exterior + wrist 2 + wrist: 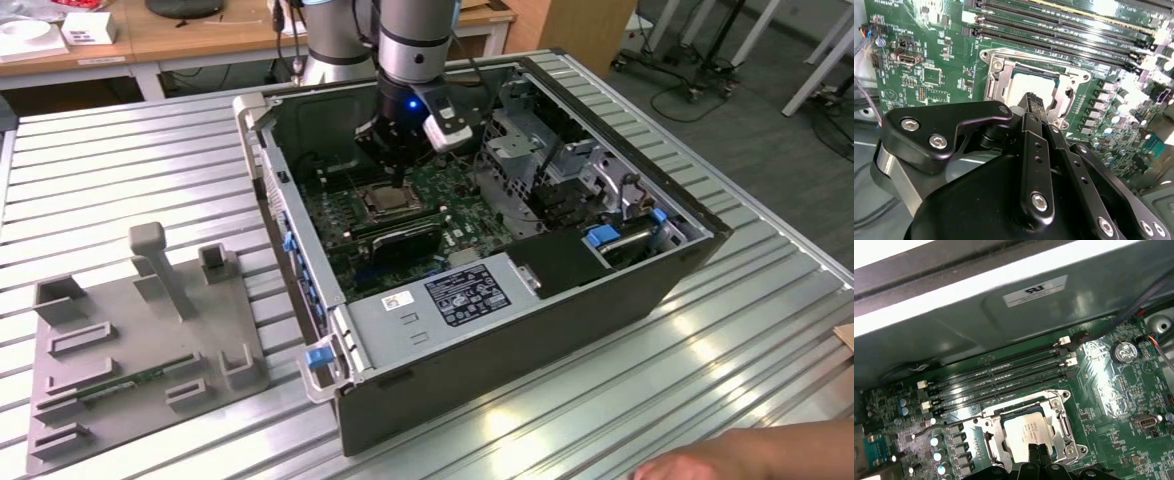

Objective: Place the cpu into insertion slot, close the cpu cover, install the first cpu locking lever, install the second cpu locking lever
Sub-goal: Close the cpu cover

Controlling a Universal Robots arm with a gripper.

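The gripper (1037, 450), its fingers closed together on nothing, stood with its tips over the cpu (1025, 430), which lay in the insertion slot (1019, 411) under the lowered cpu cover (1066, 429), with the black memory slots (999, 380) just beside and the case wall (1004, 330) near.

The open case (534, 330) is entered from above; the room inside is bounded by its walls on every side. The space over the insertion slot (1066, 432) is taken by the tool (1038, 454). Just beside the slot, long memory slots (999, 375) are set low, and a case wall is seen rising beyond them. Toward the exterior view's right, passage is blocked by a metal cage (527, 150) and a black box (561, 262). On the surface (134, 150), a grey fixture plate (134, 350) is placed at the exterior view's left, close beside the case.
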